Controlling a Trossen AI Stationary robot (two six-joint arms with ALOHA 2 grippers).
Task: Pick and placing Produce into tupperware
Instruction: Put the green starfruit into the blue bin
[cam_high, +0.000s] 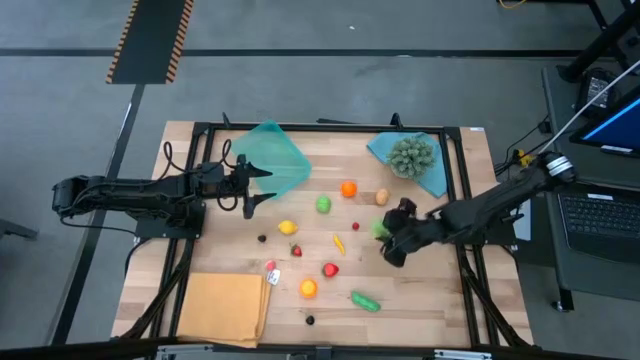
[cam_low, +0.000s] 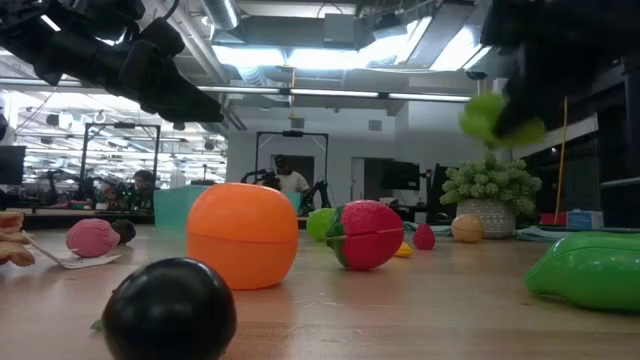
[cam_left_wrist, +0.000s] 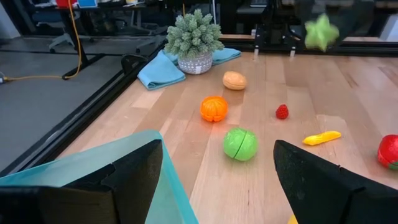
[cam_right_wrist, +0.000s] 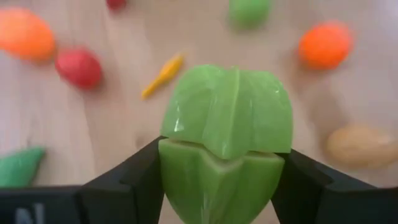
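Observation:
Small produce lies scattered over the wooden table: an orange, a green ball, a lemon, a red piece and others. My right gripper is shut on a ribbed light-green piece, which hangs well above the table. The teal tupperware sits at the far left, tilted. My left gripper stands open beside it, one finger over the tray's near edge. My right gripper pinches the green piece between its two fingers, which sit on opposite sides of its lower half. The fingers slant down from the table's right side. The piece is lifted clear of the table. Whether my left gripper's finger touches the tupperware, I cannot tell.
A bushy grey-green plant in a pot stands on a blue cloth at the far right. An orange-tan mat lies at the near left corner. A green pod and a dark berry lie near the front edge.

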